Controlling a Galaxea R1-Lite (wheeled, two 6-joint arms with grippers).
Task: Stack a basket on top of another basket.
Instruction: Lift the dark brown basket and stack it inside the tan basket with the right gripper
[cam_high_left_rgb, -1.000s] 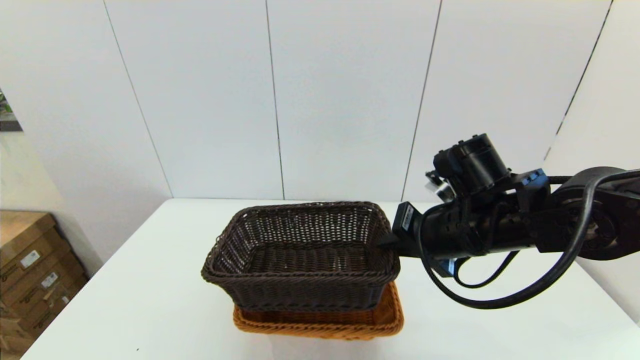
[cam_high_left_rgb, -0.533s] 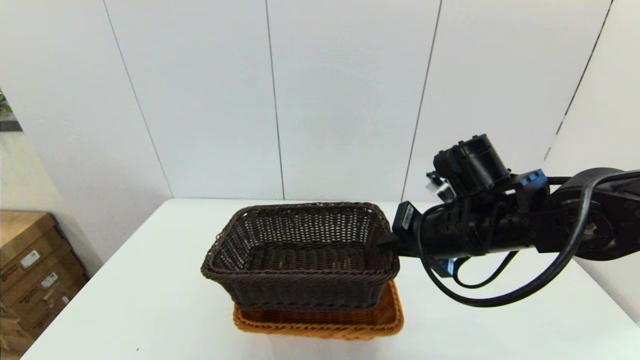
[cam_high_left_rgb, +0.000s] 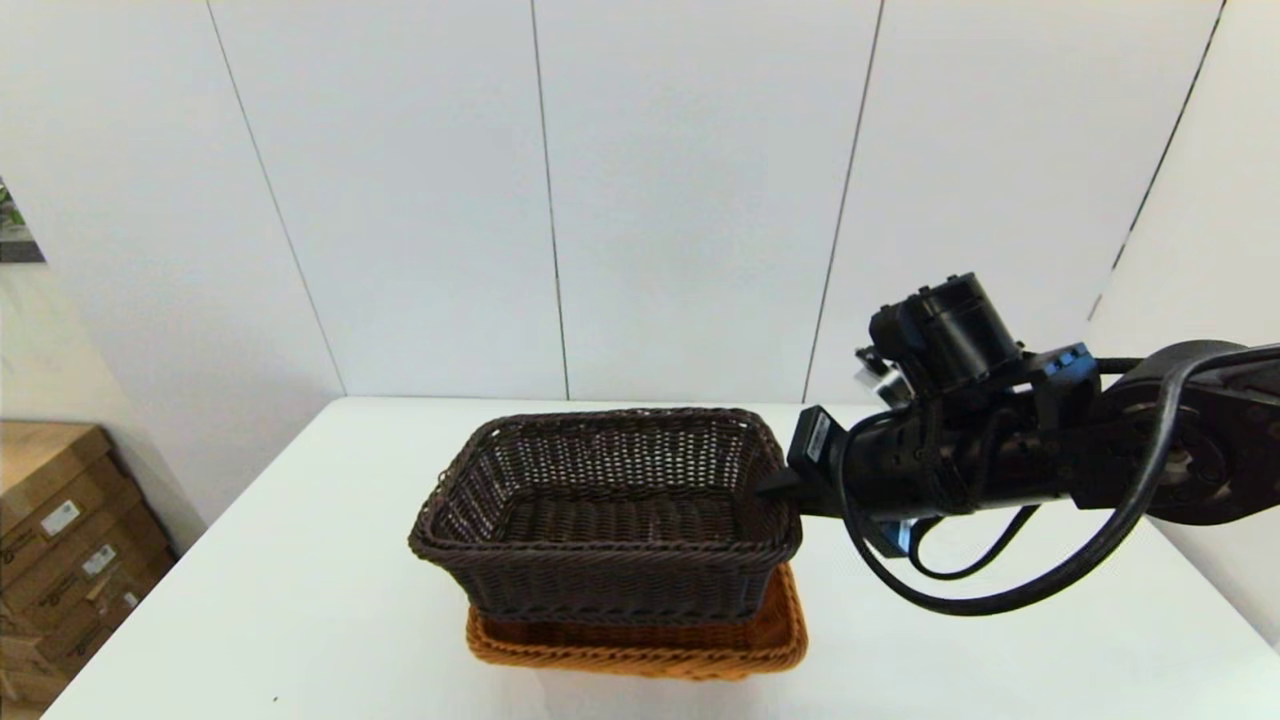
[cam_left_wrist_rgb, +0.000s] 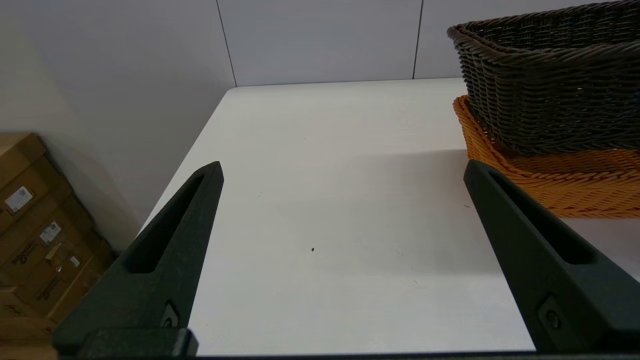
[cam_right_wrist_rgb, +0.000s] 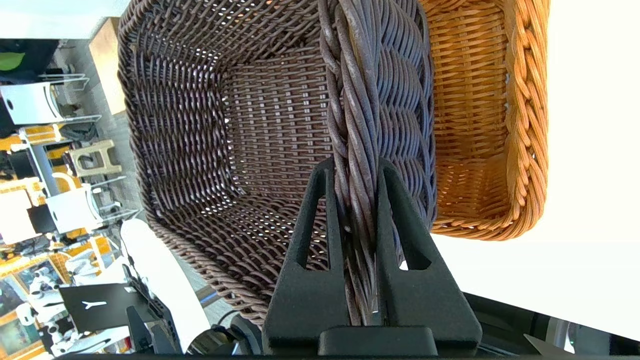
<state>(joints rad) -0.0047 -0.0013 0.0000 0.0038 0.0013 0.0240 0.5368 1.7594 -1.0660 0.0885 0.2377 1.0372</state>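
The right pincer (cam_right_wrist_rgb: 354, 170) is clamped on the braided rim of the dark brown basket (cam_high_left_rgb: 610, 520), which hangs tilted, partly nested over the orange basket (cam_high_left_rgb: 770, 640) on the tabletop (cam_high_left_rgb: 300, 600). Best lower it level and squared up before releasing. The left pincer (cam_left_wrist_rgb: 345, 175) idles wide open nearby.

lab | plain white table (cam_high_left_rgb: 300, 600) | panelled wall (cam_high_left_rgb: 640, 200) | stacked cardboard boxes (cam_high_left_rgb: 60, 540)
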